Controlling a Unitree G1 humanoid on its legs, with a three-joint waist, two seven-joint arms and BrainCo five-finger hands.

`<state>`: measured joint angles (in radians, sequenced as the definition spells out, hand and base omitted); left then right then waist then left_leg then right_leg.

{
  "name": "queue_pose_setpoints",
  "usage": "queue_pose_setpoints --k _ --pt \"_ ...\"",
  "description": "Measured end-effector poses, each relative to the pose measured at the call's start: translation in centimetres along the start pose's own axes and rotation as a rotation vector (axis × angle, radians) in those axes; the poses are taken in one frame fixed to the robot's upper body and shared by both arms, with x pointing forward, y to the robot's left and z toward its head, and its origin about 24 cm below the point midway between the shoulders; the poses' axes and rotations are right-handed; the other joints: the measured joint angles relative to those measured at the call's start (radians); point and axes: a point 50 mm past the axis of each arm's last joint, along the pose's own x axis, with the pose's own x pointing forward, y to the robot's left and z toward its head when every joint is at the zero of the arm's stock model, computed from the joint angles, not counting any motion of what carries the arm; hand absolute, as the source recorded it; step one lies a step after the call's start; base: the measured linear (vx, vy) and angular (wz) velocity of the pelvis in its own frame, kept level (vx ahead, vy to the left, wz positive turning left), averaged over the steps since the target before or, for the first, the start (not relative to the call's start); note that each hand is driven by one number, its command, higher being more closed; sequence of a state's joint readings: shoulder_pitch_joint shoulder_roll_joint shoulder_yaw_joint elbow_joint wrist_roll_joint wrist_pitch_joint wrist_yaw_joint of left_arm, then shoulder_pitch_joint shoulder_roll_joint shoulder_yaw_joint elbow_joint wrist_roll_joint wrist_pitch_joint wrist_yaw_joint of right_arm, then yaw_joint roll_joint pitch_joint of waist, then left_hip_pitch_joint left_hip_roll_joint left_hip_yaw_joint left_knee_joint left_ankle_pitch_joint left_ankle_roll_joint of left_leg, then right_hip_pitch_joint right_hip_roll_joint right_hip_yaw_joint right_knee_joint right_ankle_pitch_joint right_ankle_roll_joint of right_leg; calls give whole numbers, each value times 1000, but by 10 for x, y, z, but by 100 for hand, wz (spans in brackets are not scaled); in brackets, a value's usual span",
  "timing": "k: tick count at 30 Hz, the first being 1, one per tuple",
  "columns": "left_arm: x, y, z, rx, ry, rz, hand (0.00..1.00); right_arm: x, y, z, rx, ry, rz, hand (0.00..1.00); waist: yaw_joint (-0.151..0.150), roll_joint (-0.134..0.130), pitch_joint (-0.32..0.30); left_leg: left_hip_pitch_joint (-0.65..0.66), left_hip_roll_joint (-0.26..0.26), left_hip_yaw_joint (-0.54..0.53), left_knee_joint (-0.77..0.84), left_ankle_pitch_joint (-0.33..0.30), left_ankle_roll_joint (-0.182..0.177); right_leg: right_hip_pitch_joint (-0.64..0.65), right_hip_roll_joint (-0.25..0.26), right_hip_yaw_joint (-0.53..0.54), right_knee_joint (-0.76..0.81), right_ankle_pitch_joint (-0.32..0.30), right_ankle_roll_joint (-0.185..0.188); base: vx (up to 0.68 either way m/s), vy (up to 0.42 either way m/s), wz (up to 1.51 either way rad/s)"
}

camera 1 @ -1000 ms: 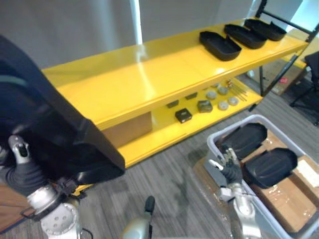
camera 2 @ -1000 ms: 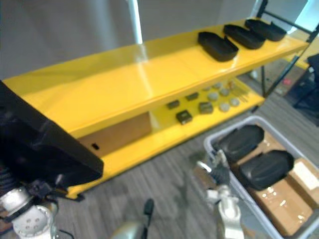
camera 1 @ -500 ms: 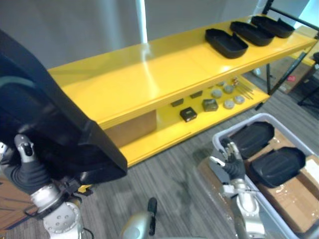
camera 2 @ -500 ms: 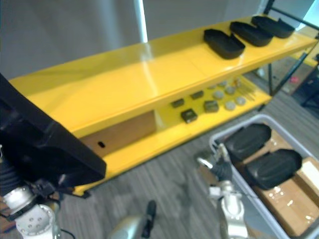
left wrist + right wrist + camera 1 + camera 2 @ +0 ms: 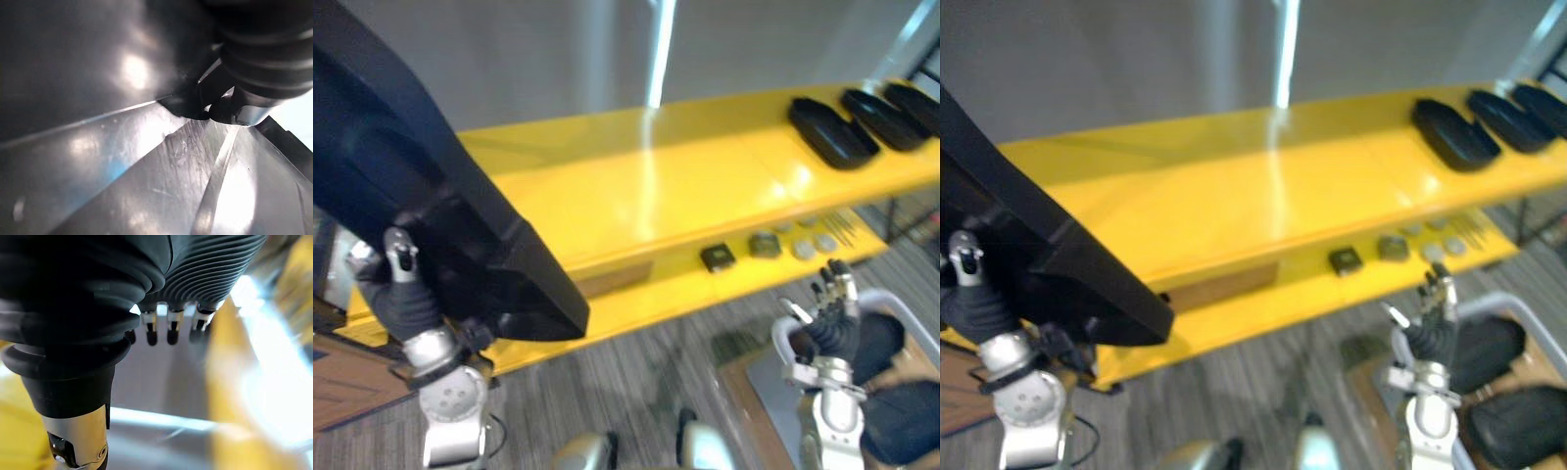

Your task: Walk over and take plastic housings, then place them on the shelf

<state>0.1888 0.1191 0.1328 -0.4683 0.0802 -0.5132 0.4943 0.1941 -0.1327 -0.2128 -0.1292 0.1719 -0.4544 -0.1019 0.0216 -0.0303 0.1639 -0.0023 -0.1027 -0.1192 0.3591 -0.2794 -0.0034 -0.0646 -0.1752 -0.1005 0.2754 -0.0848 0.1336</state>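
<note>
A large black plastic housing (image 5: 440,225) fills the left of the eye views, held up in front of the yellow shelf (image 5: 685,196). My left hand (image 5: 406,304) is shut on its lower edge, thumb upright beside it. The left wrist view looks past the left hand (image 5: 264,58) into the housing's glossy inside (image 5: 122,161). My right hand (image 5: 832,333) stands open at the lower right with fingers (image 5: 172,333) straight and nothing in it. Three more black housings (image 5: 832,132) lie in a row on the top board's right end.
A grey bin (image 5: 1513,296) at the lower right holds two black housings (image 5: 1489,348), just beside my right hand. Small dark and grey parts (image 5: 717,258) lie on the lower shelf board. A brown box (image 5: 352,382) stands at the lower left.
The camera has swung and moved nearer the shelf, so the whole scene has shifted. The left hand still holds the housing up. The right hand stays by the bin's corner.
</note>
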Motion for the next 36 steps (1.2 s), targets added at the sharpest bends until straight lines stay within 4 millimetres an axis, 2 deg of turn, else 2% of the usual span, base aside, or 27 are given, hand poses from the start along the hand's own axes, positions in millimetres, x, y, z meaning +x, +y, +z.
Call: queue_pose_setpoints --k 1,2,3,4,5,6,11,14,15,16,17,18,21,22,23,24,26,28,30,32,34,36 --pt "-2 0 0 -3 2 4 100 4 1 1 1 -12 5 0 3 18 -16 -5 22 41 -4 2 -5 14 10 -20 -20 0 -7 358 -195 75" --pt "-2 0 0 -9 6 4 100 10 1 2 -5 -26 14 0 4 30 -26 -10 45 104 -14 10 -30 41 12 -46 -55 1 -14 288 -128 59" --pt "-2 -1 0 -13 4 -4 100 12 0 1 -12 -26 13 0 1 33 -28 -18 56 138 -15 12 -34 56 12 -63 -73 3 -18 256 -121 91" --pt "0 -6 -1 -27 -5 -31 100 13 -3 -1 -20 -17 -8 0 -13 44 -33 -31 88 222 -35 7 -35 90 8 -106 -106 3 -20 214 -108 102" --pt "2 -12 -2 -47 -8 -49 100 11 -8 -6 -31 4 -38 0 -22 54 -39 -21 119 274 -111 33 -41 102 11 -141 -112 2 -21 224 -86 105" --pt "1 -16 -5 -56 1 -63 100 9 -12 -14 -35 43 -81 0 -20 62 -44 23 111 287 -194 90 -13 108 3 -149 -108 4 -23 163 -31 63" --pt "0 -15 -12 -26 24 -92 100 5 -10 -18 -43 52 -158 0 -27 32 -51 60 103 293 -211 108 -12 138 -5 -147 -100 5 -24 140 39 9" --pt "-2 -16 -16 -21 44 -108 100 2 -10 -19 -85 50 -239 0 -41 36 -51 90 115 295 -211 108 -12 129 -3 -144 -36 4 -24 108 6 -13" --pt "-2 -16 -16 -23 43 -115 100 0 -11 -18 -111 45 -275 0 -49 44 -47 103 128 294 -213 109 -11 96 2 -139 10 -53 -27 88 -14 -23" --pt "-1 -16 -17 -21 39 -123 100 -2 -10 -19 -118 43 -306 0 -50 40 -51 108 126 297 -211 109 -11 100 10 -134 -50 -64 -25 90 -53 -25" --pt "2 -16 -18 -13 29 -140 100 -7 -11 -19 -123 47 -355 0 -55 22 -61 109 117 305 -209 107 -13 103 18 -124 -160 5 -33 71 -76 -14" --pt "3 -16 -19 -9 27 -146 100 -9 -11 -20 -136 47 -375 0 -62 8 -69 113 114 315 -209 103 -19 103 17 -124 -185 25 -29 102 -95 -14" --pt "-1 -20 -22 -18 53 -168 100 -18 -29 -13 -250 5 -543 0 -69 36 -64 138 135 352 -177 93 -36 144 31 -109 -206 25 -32 131 -80 -27" --pt "-2 -22 -22 -23 55 -190 100 -21 -40 -9 -303 -27 -649 0 -74 40 -60 130 146 375 -139 59 -68 163 26 -87 -206 25 -36 108 -33 -18" --pt "-2 -22 -22 -23 54 -195 100 -22 -45 -6 -325 -45 -700 0 -78 50 -65 135 156 401 -175 59 -64 167 27 -85 -206 24 -37 104 -19 -12" --pt "-2 -23 -21 -27 51 -197 100 -25 -56 -2 -365 -77 -792 0 -93 74 -74 151 176 422 -287 120 -68 169 34 -85 -206 24 -36 44 9 -8" --pt "-2 -20 -21 -34 59 -185 100 -32 -68 1 -394 -90 -903 0 -87 90 -76 176 176 446 -314 123 -76 170 33 -64 -204 23 -33 65 58 -33" --pt "0 -19 -20 -54 60 -169 100 -41 -72 0 -397 -79 -986 0 -92 77 -76 180 170 450 -309 123 -76 170 25 -63 -194 23 -32 37 66 -16" --pt "3 -19 -15 -88 49 -159 100 -51 -78 -1 -396 -58 -1062 0 -91 43 -64 178 169 461 -302 123 -76 166 23 -61 -195 23 -32 -8 -3 -9" --pt "3 -19 -16 -92 52 -156 100 -57 -77 -1 -397 -39 -1076 0 -91 36 -66 179 171 462 -295 123 -76 170 24 -61 -195 23 -32 -11 -30 -3" --pt "4 -20 -12 -104 39 -155 100 -63 -73 -7 -393 2 -1071 0 -91 40 -65 181 174 466 -290 123 -76 172 25 -61 -193 23 -32 -14 -37 -3" --pt "6 -24 -6 -138 13 -147 100 -73 -70 -25 -392 124 -1060 0 -89 48 -61 181 178 485 -285 123 -76 172 26 -62 -192 23 -32 -41 -38 -5"
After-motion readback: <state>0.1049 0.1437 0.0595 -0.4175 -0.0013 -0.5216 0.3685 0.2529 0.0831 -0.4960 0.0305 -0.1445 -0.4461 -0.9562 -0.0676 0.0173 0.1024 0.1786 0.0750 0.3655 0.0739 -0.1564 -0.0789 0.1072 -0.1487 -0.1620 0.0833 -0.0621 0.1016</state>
